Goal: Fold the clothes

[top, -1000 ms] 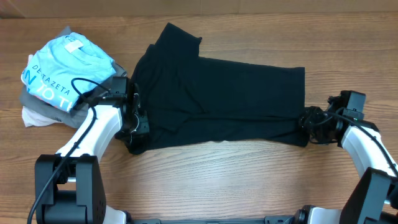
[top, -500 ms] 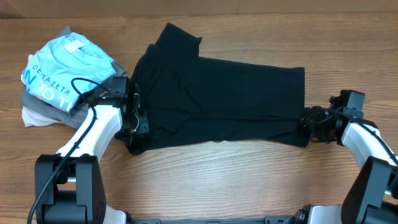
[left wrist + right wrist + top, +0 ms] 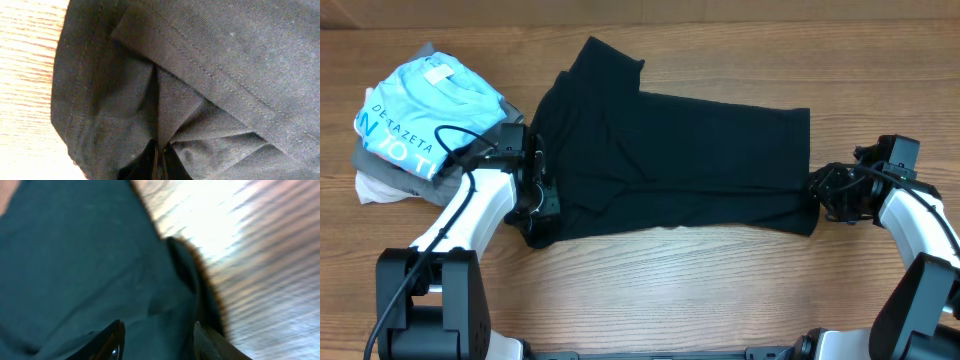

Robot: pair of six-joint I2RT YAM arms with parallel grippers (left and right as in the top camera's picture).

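Note:
A black T-shirt [image 3: 670,160] lies spread across the middle of the wooden table, one sleeve pointing to the far side. My left gripper [image 3: 537,215] is shut on the shirt's near left corner; in the left wrist view the fabric [image 3: 200,75] bunches into the closed fingertips [image 3: 159,157]. My right gripper [image 3: 825,195] is at the shirt's near right corner, just off the hem. In the right wrist view its fingers [image 3: 157,330] are open over the dark fabric [image 3: 75,255] and hold nothing.
A stack of folded clothes with a light blue printed T-shirt [image 3: 420,115] on top sits at the far left, on grey and white garments [image 3: 375,180]. Bare wooden table [image 3: 720,290] lies in front of the shirt.
My right gripper has barely moved and is still open at the shirt's corner. The left arm and the shirt have not moved.

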